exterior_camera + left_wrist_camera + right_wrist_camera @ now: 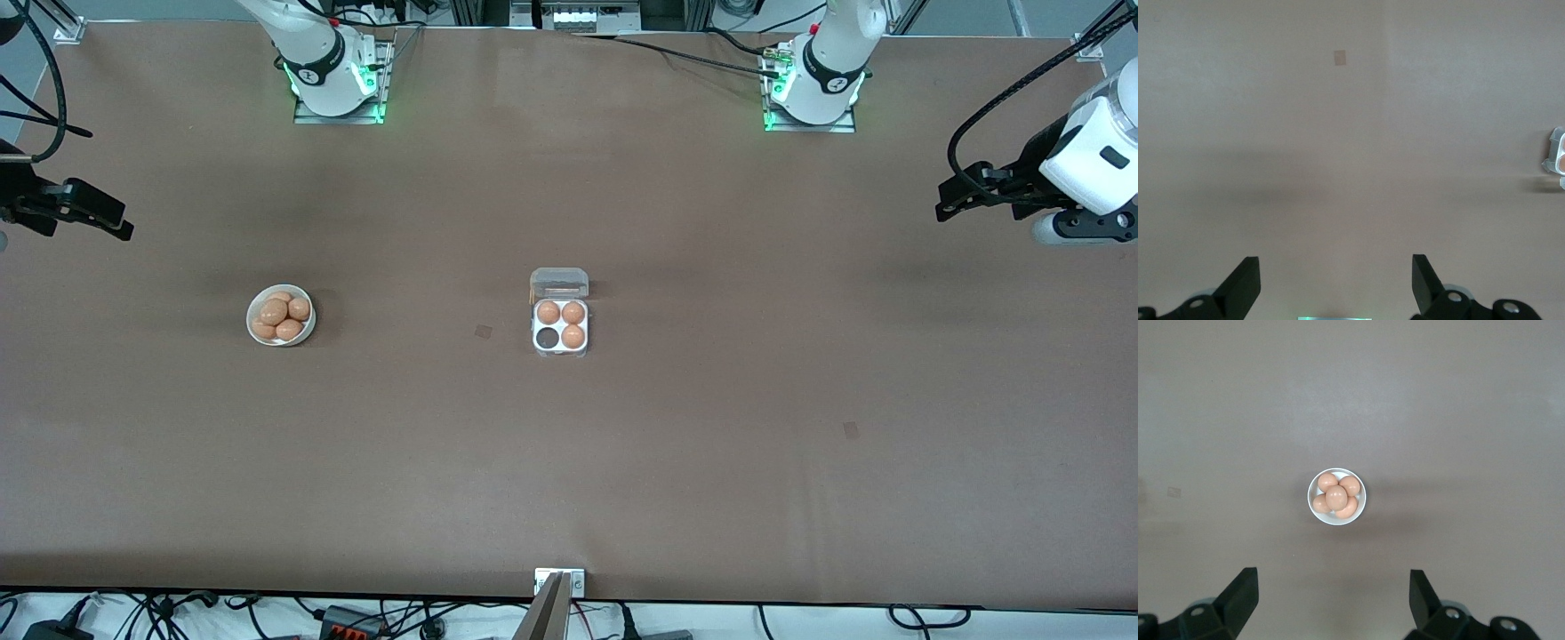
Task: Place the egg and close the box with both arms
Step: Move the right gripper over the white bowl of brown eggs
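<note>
The box [560, 350] is a white four-cell tray in the middle of the table, with its clear lid [559, 283] open on the edge toward the robots' bases. Three eggs sit in it and one cell [547, 338] is empty. Several more eggs [274, 310] lie in a round white bowl [251, 316] toward the right arm's end. The right wrist view looks down on these eggs [1336, 497] from high up. My right gripper [111, 220] [1333, 597] is open and empty. My left gripper [949, 203] [1336, 280] is open and empty, high over the left arm's end. The box's edge [1557, 159] shows there.
Two small dark patches mark the brown table, one beside the box [483, 332] and one toward the left arm's end [851, 429], also in the left wrist view [1340, 58]. Cables and a metal bracket [559, 582] line the table edge nearest the front camera.
</note>
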